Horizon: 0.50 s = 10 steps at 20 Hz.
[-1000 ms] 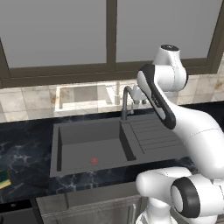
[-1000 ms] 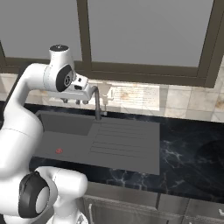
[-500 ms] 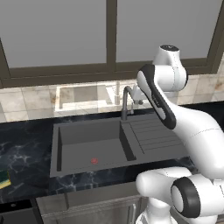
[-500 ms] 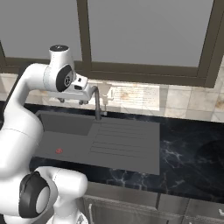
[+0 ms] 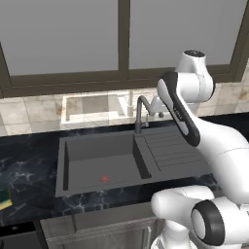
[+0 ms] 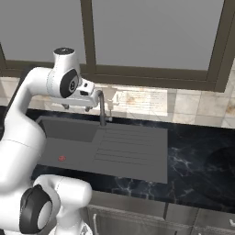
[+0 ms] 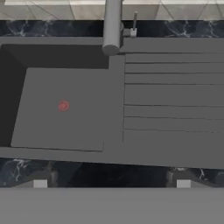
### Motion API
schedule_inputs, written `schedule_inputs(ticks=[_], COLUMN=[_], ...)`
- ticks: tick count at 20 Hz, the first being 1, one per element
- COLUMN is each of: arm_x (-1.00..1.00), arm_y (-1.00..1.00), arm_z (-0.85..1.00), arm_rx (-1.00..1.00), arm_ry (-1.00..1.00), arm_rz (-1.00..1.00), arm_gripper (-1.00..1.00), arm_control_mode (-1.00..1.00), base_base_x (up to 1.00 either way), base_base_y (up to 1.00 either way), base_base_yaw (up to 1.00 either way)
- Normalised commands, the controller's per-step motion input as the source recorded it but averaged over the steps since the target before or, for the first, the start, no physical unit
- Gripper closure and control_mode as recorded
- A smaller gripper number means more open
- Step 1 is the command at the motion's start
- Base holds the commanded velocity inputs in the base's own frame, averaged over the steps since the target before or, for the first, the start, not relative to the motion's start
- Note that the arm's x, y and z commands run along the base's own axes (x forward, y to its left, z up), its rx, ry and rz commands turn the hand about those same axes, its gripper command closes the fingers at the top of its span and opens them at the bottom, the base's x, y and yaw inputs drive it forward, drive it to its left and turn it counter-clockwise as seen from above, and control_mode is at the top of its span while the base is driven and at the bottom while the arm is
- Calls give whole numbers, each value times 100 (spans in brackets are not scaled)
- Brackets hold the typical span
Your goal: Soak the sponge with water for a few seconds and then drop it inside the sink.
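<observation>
Glossy white arm (image 5: 214,141), rounded segments all the way up. Dark bands ring the joints, with black round caps. Two fingers (image 7: 40,184) show pale square tips.

Arm raised and folded; tool (image 7: 111,183) with fingertips spread, holding nothing.

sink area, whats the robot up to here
The arm is raised above the back of the sink, with its gripper hanging open and empty over the front rim, near the faucet. No water is running. The sponge lies untouched on the black countertop, far off to the sink's left, so the soaking has not begun. The basin holds nothing but its red drain mark.
</observation>
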Motion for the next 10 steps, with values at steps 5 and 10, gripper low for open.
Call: schedule_inputs(ticks=[5,10], arm_x=[-27,-34], arm_y=[-50,-42], arm_z=[1,2], arm_rx=[0,0], arm_ry=[-3,-12], arm_rz=[3,4], arm_gripper=[-100,-100], arm_control_mode=[-100,-100], base_base_x=[0,0], base_base_y=[0,0], base_base_yaw=[0,0])
